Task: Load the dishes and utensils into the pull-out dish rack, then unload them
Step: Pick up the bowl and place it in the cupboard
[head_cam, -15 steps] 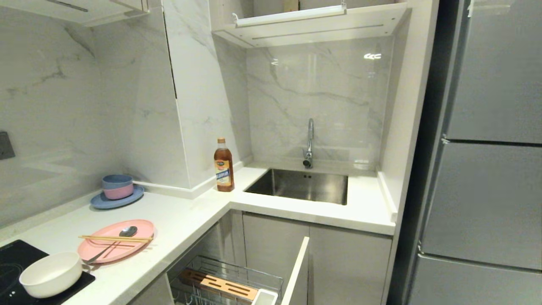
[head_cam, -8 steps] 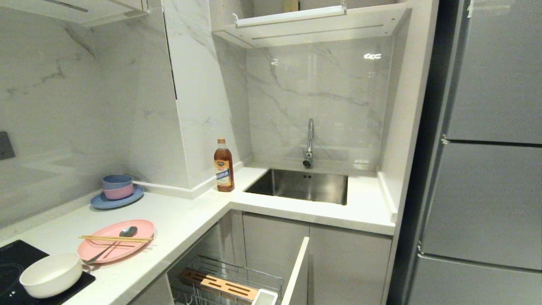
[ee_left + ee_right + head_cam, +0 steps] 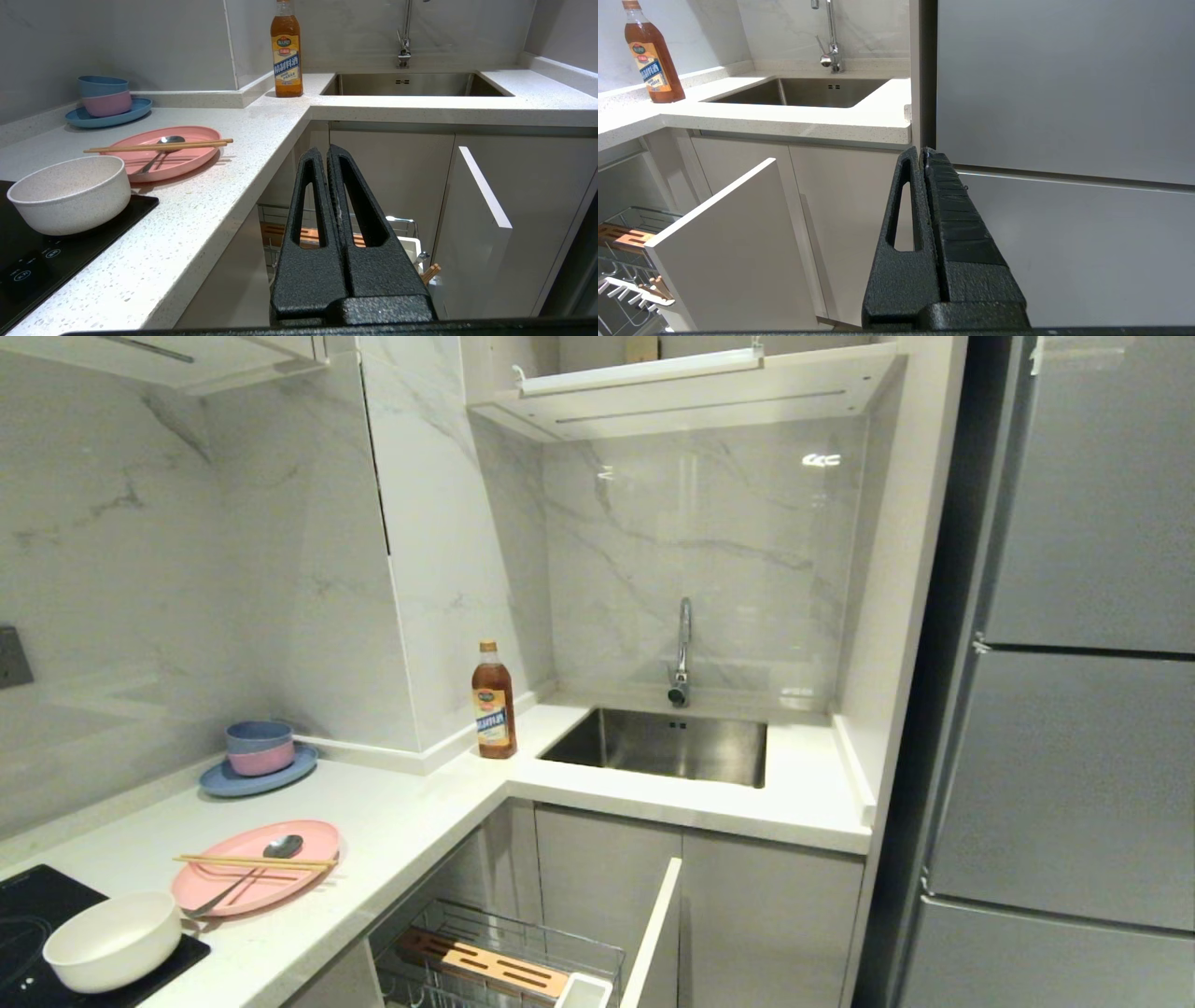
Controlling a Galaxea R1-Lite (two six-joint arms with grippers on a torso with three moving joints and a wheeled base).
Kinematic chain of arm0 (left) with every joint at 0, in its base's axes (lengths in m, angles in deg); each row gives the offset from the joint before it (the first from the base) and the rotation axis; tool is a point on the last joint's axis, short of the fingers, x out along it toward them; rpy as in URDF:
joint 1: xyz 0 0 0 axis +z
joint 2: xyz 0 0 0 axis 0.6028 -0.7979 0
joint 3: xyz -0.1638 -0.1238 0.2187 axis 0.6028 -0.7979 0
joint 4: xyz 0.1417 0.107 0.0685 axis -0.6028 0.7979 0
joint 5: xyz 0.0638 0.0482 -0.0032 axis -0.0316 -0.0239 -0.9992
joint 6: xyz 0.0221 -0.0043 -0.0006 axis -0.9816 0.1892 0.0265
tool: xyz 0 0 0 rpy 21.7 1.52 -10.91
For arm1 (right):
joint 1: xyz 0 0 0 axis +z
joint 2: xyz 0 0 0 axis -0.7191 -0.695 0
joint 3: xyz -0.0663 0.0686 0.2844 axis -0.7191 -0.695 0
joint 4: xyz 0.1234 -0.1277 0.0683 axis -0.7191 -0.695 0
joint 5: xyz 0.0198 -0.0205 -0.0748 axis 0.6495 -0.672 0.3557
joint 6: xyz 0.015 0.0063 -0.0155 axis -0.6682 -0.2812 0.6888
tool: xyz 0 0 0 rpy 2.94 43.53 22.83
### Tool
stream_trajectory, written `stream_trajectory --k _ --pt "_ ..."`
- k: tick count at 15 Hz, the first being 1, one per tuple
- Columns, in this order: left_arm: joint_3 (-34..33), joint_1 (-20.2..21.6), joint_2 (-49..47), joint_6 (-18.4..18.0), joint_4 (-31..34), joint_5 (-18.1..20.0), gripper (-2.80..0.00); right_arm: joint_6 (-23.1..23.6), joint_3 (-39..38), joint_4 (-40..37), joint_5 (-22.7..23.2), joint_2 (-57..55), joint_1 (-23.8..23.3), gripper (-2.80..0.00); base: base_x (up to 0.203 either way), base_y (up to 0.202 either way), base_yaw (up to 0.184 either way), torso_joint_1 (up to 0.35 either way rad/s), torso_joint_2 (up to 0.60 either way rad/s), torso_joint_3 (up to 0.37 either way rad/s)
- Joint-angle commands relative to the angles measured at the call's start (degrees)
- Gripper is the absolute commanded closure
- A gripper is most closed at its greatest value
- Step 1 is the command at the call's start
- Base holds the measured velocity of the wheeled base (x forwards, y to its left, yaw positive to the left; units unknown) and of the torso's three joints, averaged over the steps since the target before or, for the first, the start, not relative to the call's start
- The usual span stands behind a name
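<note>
While both the left gripper (image 3: 327, 151) and the right gripper (image 3: 923, 151) hang pressed together and empty, loading has not begun: the bowl (image 3: 112, 941), plate (image 3: 280, 877), chopsticks (image 3: 254, 862) and spoon (image 3: 245, 871) lie on the counter (image 3: 392, 821), beside the open dish rack (image 3: 504, 961). I think next a gripper must spread and reach a dish.

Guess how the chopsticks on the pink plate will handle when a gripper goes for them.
The chopsticks are thin, round-looking wood, so probably light, stiff, and apt to roll. They bridge the pink plate rim to rim, with both ends overhanging, so pressing an end may tip them. The pair lies loose and side by side above the spoon; a pinch may catch only one.
</note>
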Motion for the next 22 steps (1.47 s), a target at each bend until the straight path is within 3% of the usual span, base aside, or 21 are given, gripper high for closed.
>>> stream_trajectory --k 1,11,22 --pt "0.00 0.02 -0.07 -0.01 0.01 0.03 0.00 -0.01 -0.11 0.01 0.00 -0.07 0.04 0.00 0.000 0.000 0.000 0.000 0.00 0.000" --pt "0.00 0.02 -0.07 0.88 0.01 -0.50 0.00 -0.01 -0.09 0.01 0.00 -0.08 0.02 0.00 0.000 0.000 0.000 0.000 0.00 -0.007" --pt "0.09 0.02 -0.08 0.87 0.01 -0.50 0.00 -0.01 -0.10 0.01 0.00 -0.09 -0.04 0.00 0.000 0.000 0.000 0.003 0.00 -0.184"
